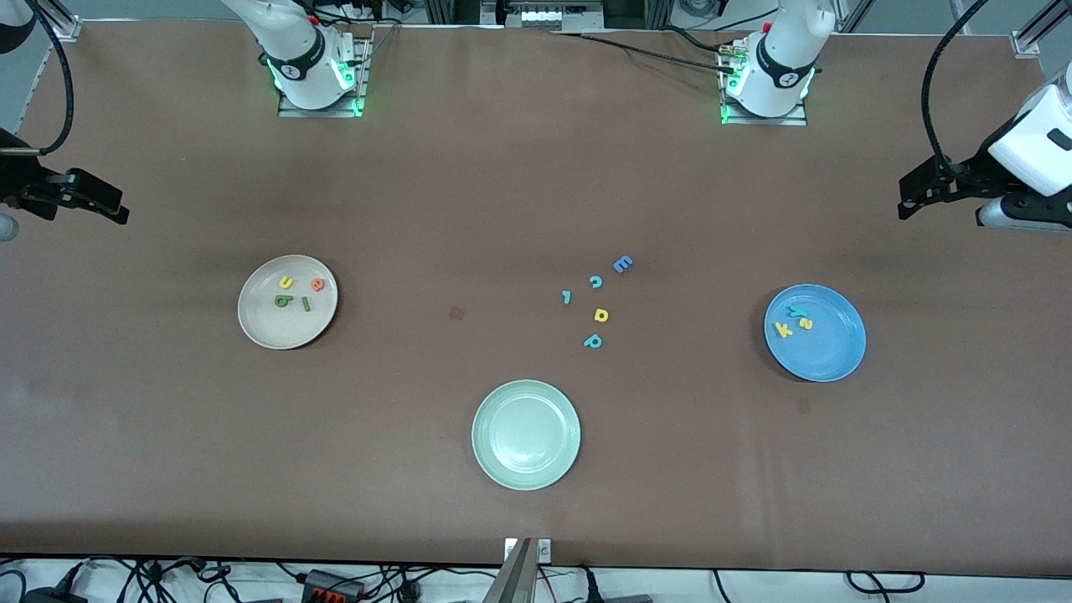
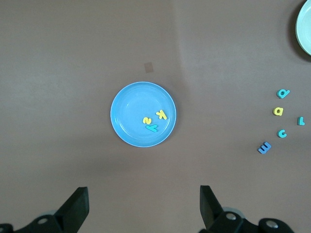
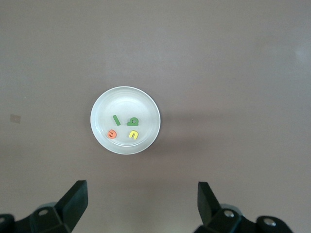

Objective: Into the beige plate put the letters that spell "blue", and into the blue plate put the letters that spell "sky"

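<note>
A: Where is the left hand (image 1: 913,197) in the front view?
B: Up in the air over the left arm's end of the table (image 1: 469,201), clear of everything. The right hand (image 1: 109,205) hangs the same way over the right arm's end. Both arms wait.

A: And the plates there?
B: The beige plate (image 1: 260,322) lies toward the right arm's end and holds the green b (image 1: 283,300), the green l (image 1: 306,303), the yellow u (image 1: 286,283) and the orange e (image 1: 317,285). The blue plate (image 1: 825,352) lies toward the left arm's end with the yellow k (image 1: 782,330), the yellow s (image 1: 806,322) and the teal y (image 1: 797,312) in it.

A: Anything loose?
B: Between the two plates sit a blue capital E (image 1: 622,265), a teal c (image 1: 595,281), a small teal letter (image 1: 567,296), a yellow round-bowled letter (image 1: 600,315) and a teal p (image 1: 593,341). A pale green plate (image 1: 526,434) lies nearer the camera than they do.

A: The left wrist view?
B: The left hand's fingers (image 2: 77,206) stand spread wide, holding nothing, high over the table just beside the blue plate (image 2: 126,126). Its three letters lie close together, s (image 2: 146,120) touching y (image 2: 152,127).

A: The right wrist view?
B: The right hand's fingers (image 3: 75,199) are likewise spread and empty, over the table just beside the beige plate (image 3: 104,104); the four letters lie apart from one another.
</note>
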Robot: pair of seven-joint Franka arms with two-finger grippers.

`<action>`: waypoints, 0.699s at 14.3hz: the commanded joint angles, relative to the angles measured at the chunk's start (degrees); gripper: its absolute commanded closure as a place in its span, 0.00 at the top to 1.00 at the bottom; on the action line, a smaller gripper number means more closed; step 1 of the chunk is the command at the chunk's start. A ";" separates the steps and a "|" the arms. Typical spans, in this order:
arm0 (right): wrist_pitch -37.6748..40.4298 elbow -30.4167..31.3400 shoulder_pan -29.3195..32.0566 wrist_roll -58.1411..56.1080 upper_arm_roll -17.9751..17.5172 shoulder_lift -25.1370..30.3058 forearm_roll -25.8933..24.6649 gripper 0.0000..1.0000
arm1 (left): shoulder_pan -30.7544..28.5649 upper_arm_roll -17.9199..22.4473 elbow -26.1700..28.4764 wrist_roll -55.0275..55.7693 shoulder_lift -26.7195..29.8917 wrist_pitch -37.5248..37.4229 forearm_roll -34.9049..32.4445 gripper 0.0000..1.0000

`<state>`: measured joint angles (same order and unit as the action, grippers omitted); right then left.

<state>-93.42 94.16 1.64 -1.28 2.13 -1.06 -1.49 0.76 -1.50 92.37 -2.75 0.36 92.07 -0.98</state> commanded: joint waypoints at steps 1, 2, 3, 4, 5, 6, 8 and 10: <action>0.26 1.02 0.30 -0.13 -0.64 1.06 -0.36 1.00 | -0.32 0.01 -0.96 -0.85 0.16 -1.10 0.90 1.00; 0.26 1.02 0.39 -0.13 -0.55 1.06 -0.27 1.00 | -0.32 0.01 -0.96 -0.85 0.16 -1.10 0.90 1.00; 0.26 1.02 0.30 -0.22 -0.64 1.15 -0.36 1.00 | -0.32 0.01 -0.96 -0.85 0.16 -1.10 0.90 1.00; 0.00 1.02 0.30 -0.22 -0.64 1.06 -0.36 1.00 | -0.32 0.01 -0.96 -0.76 0.16 -1.10 0.90 1.00; -0.35 1.02 0.30 -0.13 -0.64 1.06 -0.19 1.00 | -0.32 0.01 -0.96 -0.85 0.16 -1.10 0.90 1.00; -0.44 1.02 0.30 -0.13 -0.64 1.06 -0.18 1.00 | -0.32 0.01 -0.96 -0.85 0.16 -1.10 0.90 1.00; -0.53 1.02 0.30 -0.30 -0.64 1.15 -0.71 1.00 | -0.32 0.01 -0.96 -0.85 0.16 -1.10 0.90 1.00; -1.06 1.11 0.30 -1.10 -0.64 1.15 -1.06 1.00 | -0.32 0.01 -0.96 -0.85 0.16 -1.10 0.90 1.00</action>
<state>-93.69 94.18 1.64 -1.36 2.03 -1.06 -1.49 0.76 -1.50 92.37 -2.75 0.36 92.07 -0.98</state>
